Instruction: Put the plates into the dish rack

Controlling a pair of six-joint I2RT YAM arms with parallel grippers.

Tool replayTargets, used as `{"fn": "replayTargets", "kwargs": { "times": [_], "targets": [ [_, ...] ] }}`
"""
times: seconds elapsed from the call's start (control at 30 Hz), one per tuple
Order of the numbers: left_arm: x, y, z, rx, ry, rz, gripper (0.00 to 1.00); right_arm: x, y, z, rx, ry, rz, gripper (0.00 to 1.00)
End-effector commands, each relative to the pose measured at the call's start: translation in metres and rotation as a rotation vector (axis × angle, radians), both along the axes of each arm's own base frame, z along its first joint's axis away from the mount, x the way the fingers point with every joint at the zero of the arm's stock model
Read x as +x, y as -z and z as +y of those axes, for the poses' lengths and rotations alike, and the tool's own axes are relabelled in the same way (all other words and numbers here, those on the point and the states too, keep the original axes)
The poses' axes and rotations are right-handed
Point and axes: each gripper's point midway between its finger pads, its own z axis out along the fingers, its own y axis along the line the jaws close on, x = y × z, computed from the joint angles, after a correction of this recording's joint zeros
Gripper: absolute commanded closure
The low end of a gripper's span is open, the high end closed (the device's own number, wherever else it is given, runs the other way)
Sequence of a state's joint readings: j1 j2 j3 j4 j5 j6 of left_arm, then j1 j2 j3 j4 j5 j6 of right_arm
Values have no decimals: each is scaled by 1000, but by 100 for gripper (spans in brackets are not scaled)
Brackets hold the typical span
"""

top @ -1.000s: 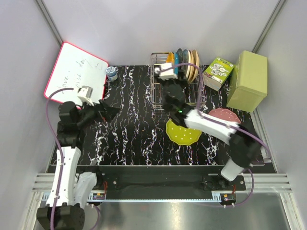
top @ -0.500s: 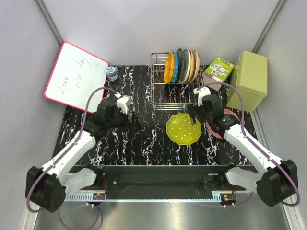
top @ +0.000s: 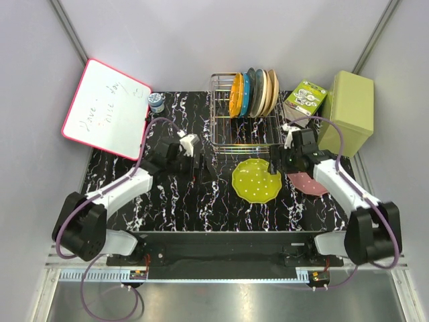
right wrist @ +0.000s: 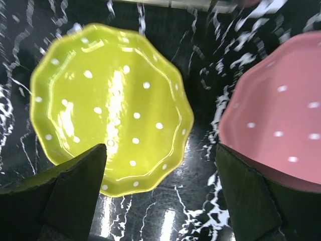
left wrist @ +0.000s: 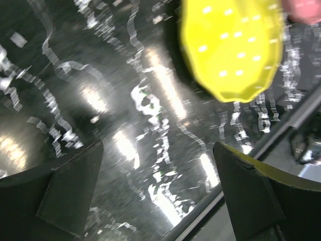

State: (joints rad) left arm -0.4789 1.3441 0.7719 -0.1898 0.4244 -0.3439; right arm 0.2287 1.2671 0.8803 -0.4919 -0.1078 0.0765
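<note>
The chrome wire dish rack point(top: 244, 124) stands at the back centre. The orange plate point(top: 235, 95) and the blue plate point(top: 245, 94) stand upright in it beside dark teal, beige and tan plates. The yellow-green plate point(top: 256, 181) lies flat in front of the rack; it also shows in the right wrist view point(right wrist: 110, 108) and the left wrist view point(left wrist: 230, 45). The pink plate point(top: 310, 183) lies flat to its right, partly under my right arm point(right wrist: 281, 125). My right gripper point(top: 276, 163) point(right wrist: 160, 186) is open and empty over the gap between these two plates. My left gripper point(top: 206, 169) point(left wrist: 160, 186) is open and empty, left of the yellow-green plate.
A red-framed whiteboard point(top: 107, 107) leans at the back left with a small jar point(top: 156, 102) beside it. A patterned carton point(top: 305, 100) and an olive-green box point(top: 346, 113) stand at the back right. The table's front edge point(left wrist: 241, 181) runs well clear of my left gripper.
My right gripper has pulled back from the rack and come down between the yellow-green and pink plates. My left gripper has swung from the far left toward the centre.
</note>
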Motion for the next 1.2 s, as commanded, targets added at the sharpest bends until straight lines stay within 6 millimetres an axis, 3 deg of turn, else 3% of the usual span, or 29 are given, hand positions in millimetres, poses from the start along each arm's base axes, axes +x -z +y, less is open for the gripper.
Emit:
{"fn": "replayTargets", "kwargs": {
  "times": [0.0, 0.17, 0.37, 0.53, 0.73, 0.9, 1.17],
  "targets": [
    [14, -62, -26, -145, 99, -172, 5, 0, 22, 16, 77, -23, 102, 5],
    [12, -96, -11, -156, 120, -274, 4, 5, 43, 10, 36, -4, 145, 4],
    [7, -107, 11, -163, 81, -301, 3, 10, 60, 18, 59, -18, 197, 6],
    [2, -105, 21, -174, 46, -296, 3, 20, 60, 29, 106, -12, 219, 8],
    [8, -109, 30, -164, 19, -323, 2, 19, 63, 39, 142, -22, 244, 7],
    [9, -105, 32, -163, 2, -319, 2, 7, 62, 65, 141, -105, 242, 6],
    [11, -76, 43, -158, -109, -236, 1, -13, 66, 112, 127, -247, 253, 6]
  ]
}}
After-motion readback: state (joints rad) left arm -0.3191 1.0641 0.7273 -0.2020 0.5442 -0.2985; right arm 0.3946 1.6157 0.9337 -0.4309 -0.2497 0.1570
